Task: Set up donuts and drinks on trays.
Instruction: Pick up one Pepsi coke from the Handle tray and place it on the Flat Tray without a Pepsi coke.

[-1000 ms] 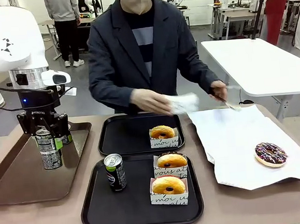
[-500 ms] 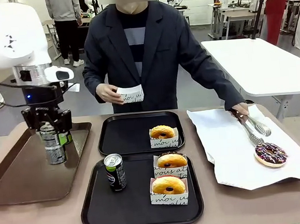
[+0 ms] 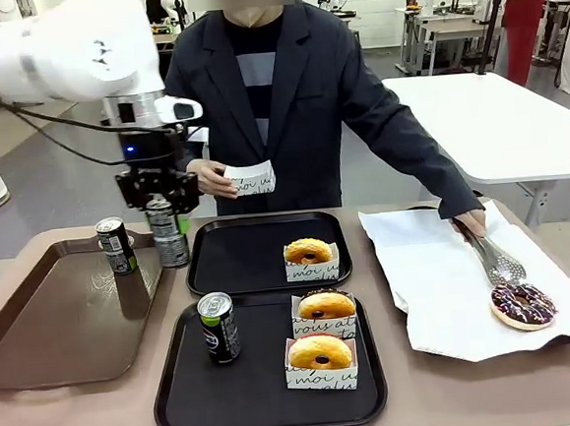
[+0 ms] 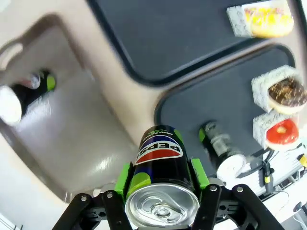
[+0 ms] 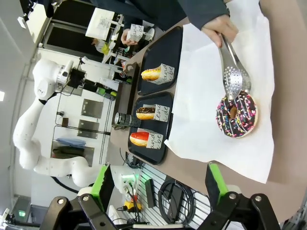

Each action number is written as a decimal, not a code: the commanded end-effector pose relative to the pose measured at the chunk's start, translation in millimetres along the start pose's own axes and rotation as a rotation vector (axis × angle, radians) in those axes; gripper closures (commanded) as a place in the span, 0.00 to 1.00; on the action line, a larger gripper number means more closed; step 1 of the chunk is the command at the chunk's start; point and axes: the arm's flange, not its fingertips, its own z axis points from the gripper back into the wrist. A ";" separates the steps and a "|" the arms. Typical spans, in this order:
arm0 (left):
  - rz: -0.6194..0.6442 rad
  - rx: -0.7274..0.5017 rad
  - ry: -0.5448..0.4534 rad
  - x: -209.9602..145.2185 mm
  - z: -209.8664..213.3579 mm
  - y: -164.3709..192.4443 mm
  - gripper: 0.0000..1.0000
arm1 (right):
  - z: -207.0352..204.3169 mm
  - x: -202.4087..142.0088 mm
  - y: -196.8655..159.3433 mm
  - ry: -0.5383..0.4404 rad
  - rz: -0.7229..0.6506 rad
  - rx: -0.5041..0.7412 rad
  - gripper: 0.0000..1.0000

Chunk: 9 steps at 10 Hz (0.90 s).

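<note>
L gripper (image 4: 162, 191) clamps slim dark Pepsi can (image 4: 160, 165), silver top, green marks; R gripper (image 5: 160, 184) wide open, empty.

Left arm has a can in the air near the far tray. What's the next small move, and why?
Probably carry the can, clamped in the left gripper, a little further right over the bare left half of the far black tray, then lower it. That tray holds one donut and no drink, while the near tray already has a can.
</note>
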 end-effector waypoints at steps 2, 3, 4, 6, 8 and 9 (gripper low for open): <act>-0.061 0.075 -0.049 48.5 -10.5 -26.1 0.41 | 0.0 1.7 0.2 -0.020 0.020 0.024 0.00; -0.077 0.095 -0.052 64.1 -19.3 -30.8 0.41 | 0.0 1.7 0.2 -0.020 0.020 0.024 0.00; -0.106 0.103 -0.046 77.3 -27.0 -33.7 0.41 | 0.0 1.7 0.2 -0.020 0.020 0.024 0.00; -0.160 0.097 -0.033 85.3 -46.1 -35.9 0.41 | 0.0 1.7 0.2 -0.020 0.020 0.024 0.00; -0.245 0.112 -0.068 77.2 -57.7 -36.2 0.41 | 0.0 1.7 0.2 -0.020 0.020 0.024 0.00; -0.271 0.106 -0.094 76.6 -63.2 -32.1 0.41 | 0.0 1.7 0.2 -0.020 0.020 0.024 0.00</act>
